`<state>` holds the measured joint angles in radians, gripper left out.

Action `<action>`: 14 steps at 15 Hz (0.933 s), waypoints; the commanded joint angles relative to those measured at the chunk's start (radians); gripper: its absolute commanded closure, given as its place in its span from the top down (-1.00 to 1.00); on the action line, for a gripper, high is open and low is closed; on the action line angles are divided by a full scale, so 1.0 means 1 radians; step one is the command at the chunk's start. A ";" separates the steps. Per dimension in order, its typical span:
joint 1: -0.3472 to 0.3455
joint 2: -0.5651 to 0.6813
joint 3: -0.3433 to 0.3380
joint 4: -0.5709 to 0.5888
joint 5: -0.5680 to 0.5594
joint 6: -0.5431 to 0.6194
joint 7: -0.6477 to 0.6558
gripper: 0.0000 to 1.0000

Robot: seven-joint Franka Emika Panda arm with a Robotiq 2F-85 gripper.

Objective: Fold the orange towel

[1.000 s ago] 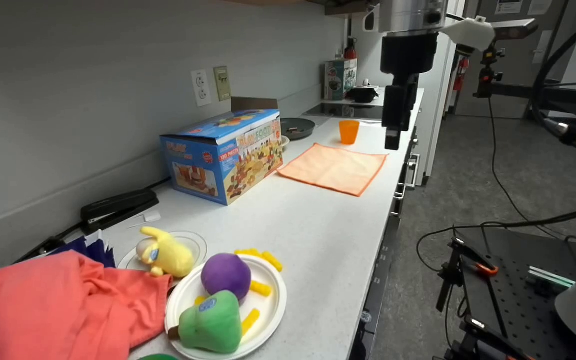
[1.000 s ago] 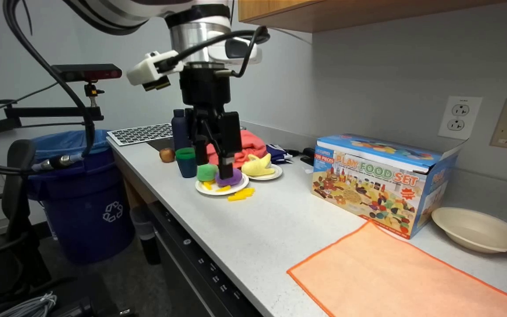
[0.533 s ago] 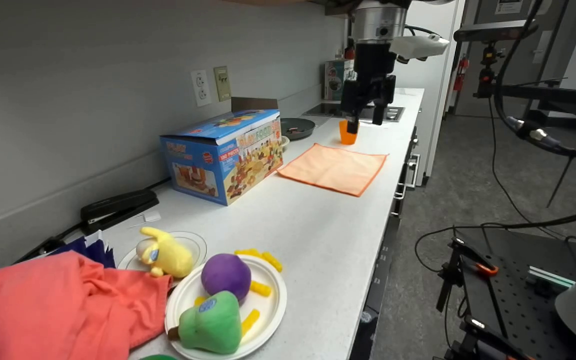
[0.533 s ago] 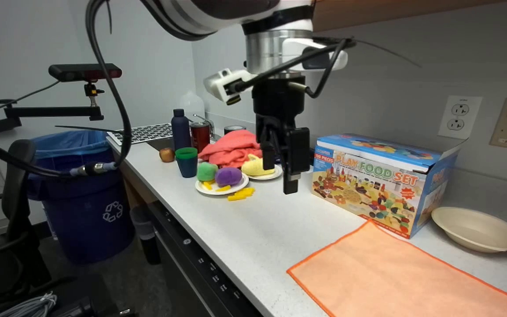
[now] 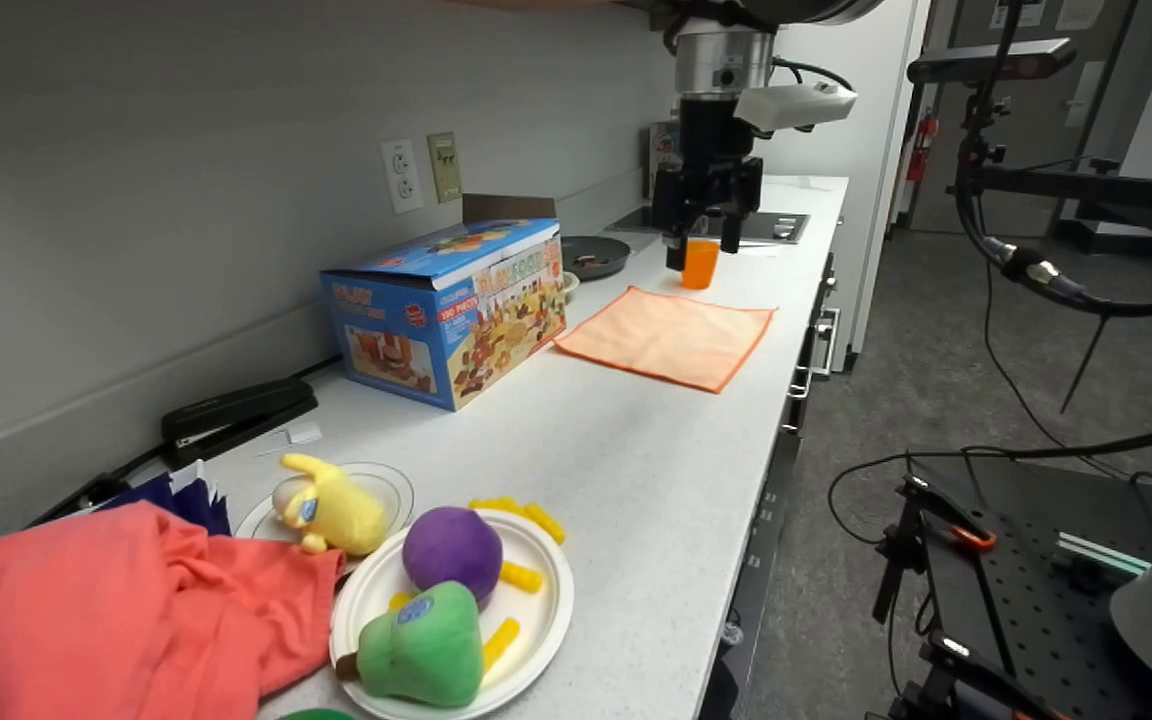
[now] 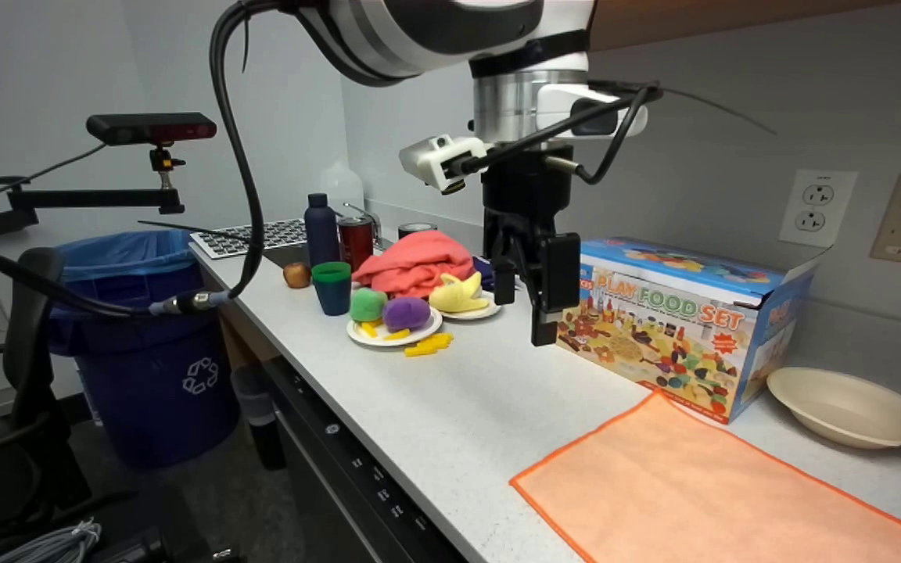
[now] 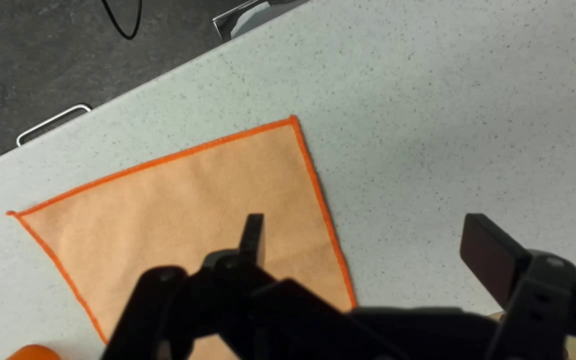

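Across the speckled surface, the orange towel lies flat beside the toy-food box, so I hold my claw spread and empty above, presumably to pinch an edge.

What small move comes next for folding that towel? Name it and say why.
Probably lower the jaws toward the orange towel: it lies spread out, unfolded, on the countertop, and the open, empty jaws hang above, seeming in the wrist view to straddle its orange hem.

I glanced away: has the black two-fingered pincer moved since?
Yes. In both exterior views, the pincer has come closer to the printed blue cardboard box.
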<state>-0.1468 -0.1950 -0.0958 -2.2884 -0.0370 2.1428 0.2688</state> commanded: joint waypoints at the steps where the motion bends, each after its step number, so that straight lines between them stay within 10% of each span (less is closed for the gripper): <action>1: -0.003 0.011 0.001 0.003 -0.003 0.020 0.020 1.00; 14: -0.004 0.302 -0.037 0.183 -0.065 0.256 0.260 1.00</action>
<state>-0.1564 0.0003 -0.1296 -2.2071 -0.0430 2.3611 0.4649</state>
